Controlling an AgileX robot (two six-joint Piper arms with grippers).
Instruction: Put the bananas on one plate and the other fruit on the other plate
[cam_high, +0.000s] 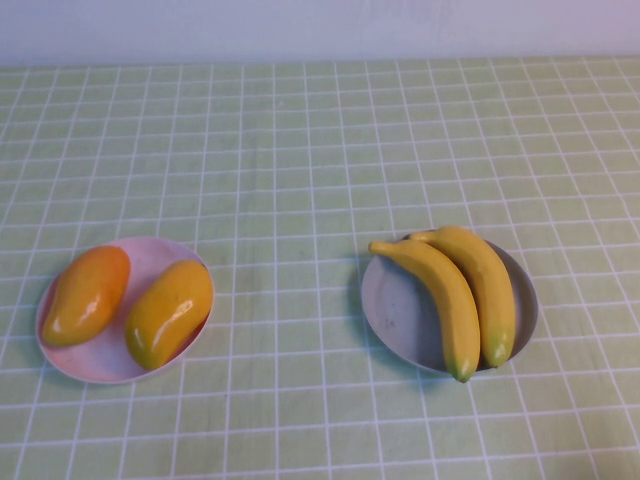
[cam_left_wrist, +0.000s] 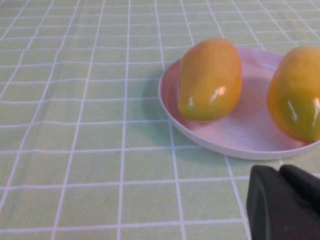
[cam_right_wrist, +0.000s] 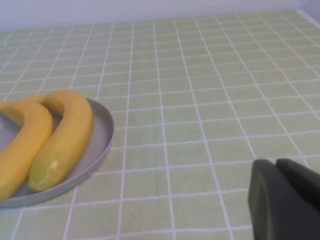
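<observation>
Nearest me on the left wrist camera, my left pincer (cam_left_wrist: 285, 202) sits just short of the pink plate (cam_high: 150, 258), and it is shut on nothing; same story for my right pincer (cam_right_wrist: 287, 200), parked well clear of the grey-blue plate (cam_high: 392, 300). Further out on the green checked worktop (cam_high: 300, 150), both mangoes (cam_high: 168, 312) lie side by side on the pink plate at left, while both bananas (cam_high: 455, 295) lie touching on the grey-blue plate at right
</observation>
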